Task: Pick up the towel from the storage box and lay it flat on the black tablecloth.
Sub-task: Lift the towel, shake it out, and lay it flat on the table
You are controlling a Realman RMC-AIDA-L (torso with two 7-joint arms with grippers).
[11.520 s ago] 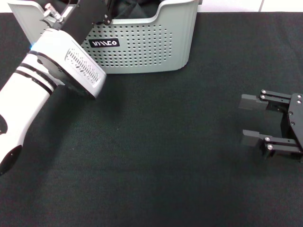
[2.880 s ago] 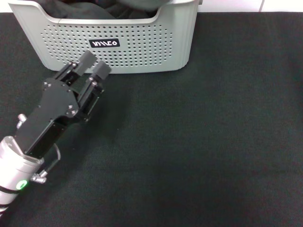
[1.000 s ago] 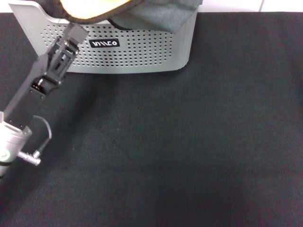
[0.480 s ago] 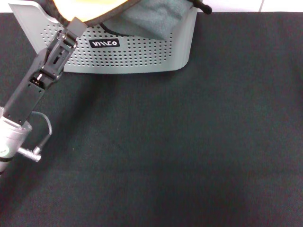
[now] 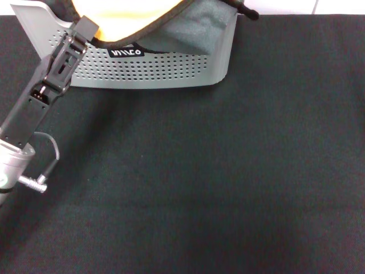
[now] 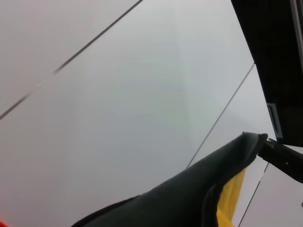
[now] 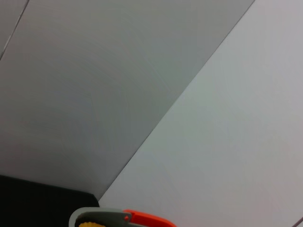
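Note:
The towel [image 5: 131, 17] hangs above the storage box [image 5: 165, 71] at the back left of the black tablecloth [image 5: 217, 182]. Its orange-yellow face shows at the top edge of the head view. Its dark grey face [image 5: 199, 31] droops over the box's front right rim, with a black-trimmed corner [image 5: 248, 12] sticking out past the box. My left gripper [image 5: 85, 25] is part open at the towel's left edge, just in front of the box's left corner. In the left wrist view the towel [image 6: 189, 198] runs up to a black fingertip [image 6: 284, 158]. My right gripper is out of view.
The left arm [image 5: 28, 114] slants over the table's left side, with a cable loop [image 5: 48, 154] hanging from it. The right wrist view shows only pale wall panels, a black patch at the bottom left and the edge of a grey and orange-red object [image 7: 118, 219].
The left gripper has risen and drawn back left. More of the orange-yellow face now shows, and the grey part hangs lower over the box front.

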